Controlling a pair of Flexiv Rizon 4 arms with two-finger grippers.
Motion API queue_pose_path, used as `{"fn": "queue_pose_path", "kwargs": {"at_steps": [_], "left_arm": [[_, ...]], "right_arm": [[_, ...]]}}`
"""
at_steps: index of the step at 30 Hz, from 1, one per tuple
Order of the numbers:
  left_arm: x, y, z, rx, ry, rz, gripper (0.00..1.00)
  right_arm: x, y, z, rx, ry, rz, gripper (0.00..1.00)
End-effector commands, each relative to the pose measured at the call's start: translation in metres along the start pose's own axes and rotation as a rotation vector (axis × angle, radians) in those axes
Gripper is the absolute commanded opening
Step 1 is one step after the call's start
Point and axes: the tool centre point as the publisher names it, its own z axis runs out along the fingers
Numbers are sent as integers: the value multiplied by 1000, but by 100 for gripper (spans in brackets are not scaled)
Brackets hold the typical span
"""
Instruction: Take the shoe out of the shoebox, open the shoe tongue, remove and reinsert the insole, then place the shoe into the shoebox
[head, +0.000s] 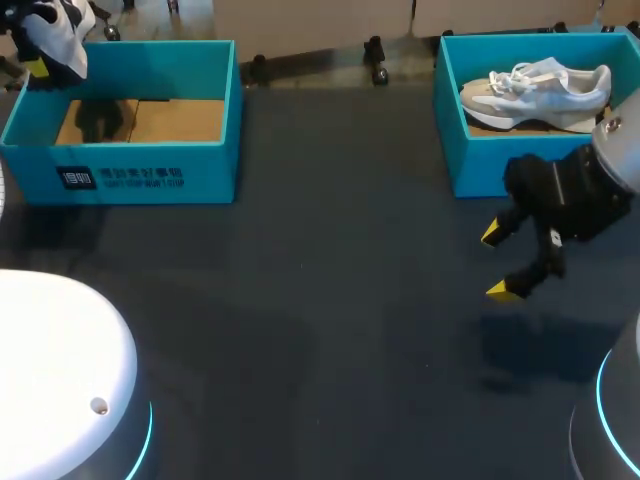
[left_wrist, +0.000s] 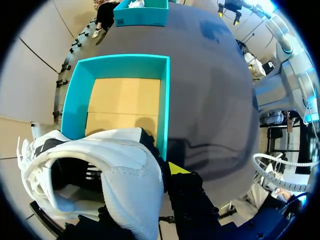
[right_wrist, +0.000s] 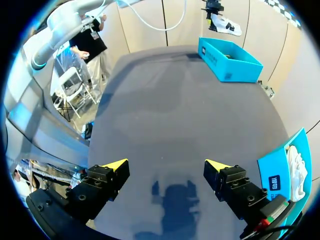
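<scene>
1. Nearest my left wrist camera: the white sneaker (left_wrist: 125, 170) of padded fabric with white laces. It is held off the table, its opening turned toward the lens.
2. My left pincer (head: 36, 64) is clamped on the white sneaker. One yellow-tipped finger (left_wrist: 177, 168) lies against the shoe's side, and the other is hidden behind the shoe.
3. Ahead of and below the left pincer stands an open teal cardboard shoebox (left_wrist: 80, 85) with a bare tan floor. The white sneaker hangs over its rim rather than resting inside it.
4. My right pincer (right_wrist: 166, 164) hangs above the dark grey table (head: 330, 300), its fingers spread wide with nothing between them.
5. Just beside the right pincer stands a second teal shoebox (head: 450, 130). Inside it a grey-and-white running shoe (head: 535, 92) lies on its sole.
6. The two shoeboxes are well apart, one near each pincer.
</scene>
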Motion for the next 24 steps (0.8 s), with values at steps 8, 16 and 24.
{"fn": "queue_pose_path", "kwargs": {"at_steps": [8,16,24], "left_arm": [[-14,34,-1,-156,-69,507,0],[-26,47,-15,-244,77,1089,0],[-36,56,-28,-385,74,1530,0]], "right_arm": [[1,-1,1,0,-2,0,100],[1,-1,1,0,-2,0,100],[1,-1,1,0,-2,0,100]]}}
